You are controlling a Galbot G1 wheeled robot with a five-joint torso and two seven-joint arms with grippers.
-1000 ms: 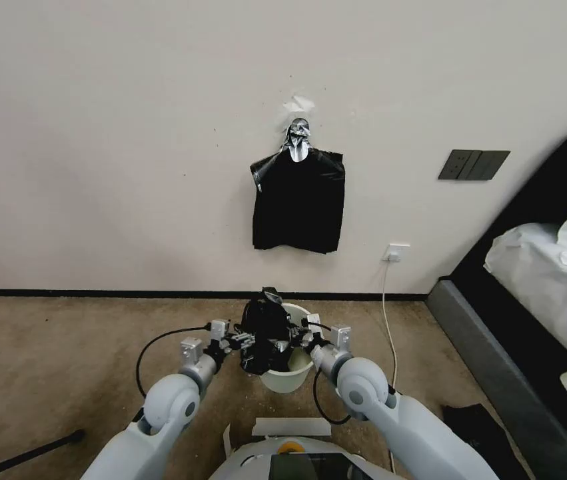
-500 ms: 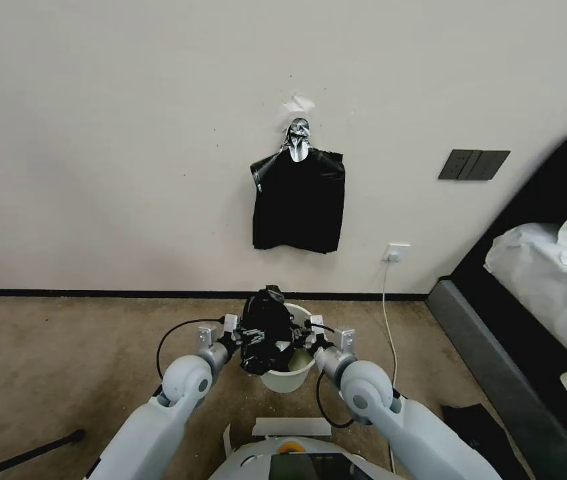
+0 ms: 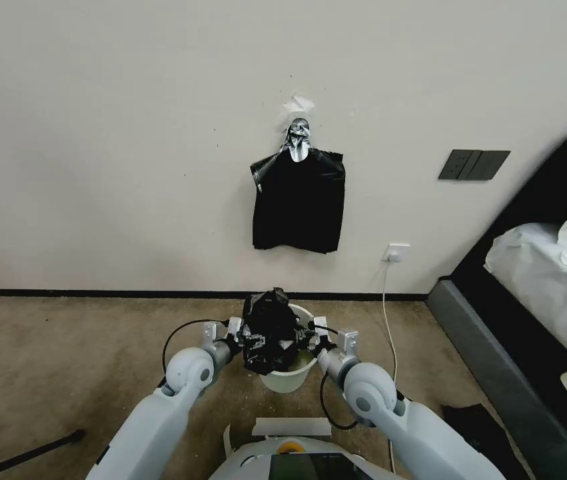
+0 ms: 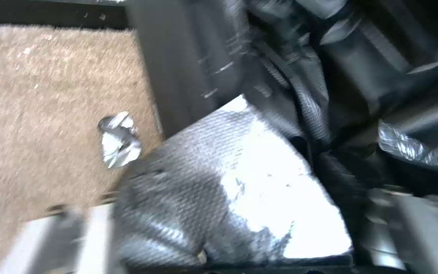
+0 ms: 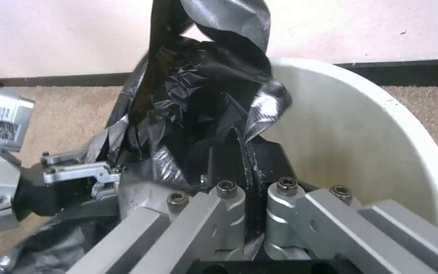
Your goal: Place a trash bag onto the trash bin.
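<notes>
Trash bag [image 3: 268, 328]: glossy black, crumpled, bunched over the left part of the trash bin [image 3: 296, 373] mouth, a twisted tail rising above the rim; it was stretched between both grippers. Right gripper [image 5: 243, 167]: above the bin's mouth at its right rim, fingers clamped on a fold of the bag. Left gripper [image 3: 251, 341]: just outside the bin's left side, pressed into the film; its fingers were about half open; whether they were closing could not be told. Bin: off-white, upright on brown carpet [image 3: 63, 360], near the wall. Bundle of black bags [image 3: 298, 208]: taped to the wall above, well apart from both grippers.
</notes>
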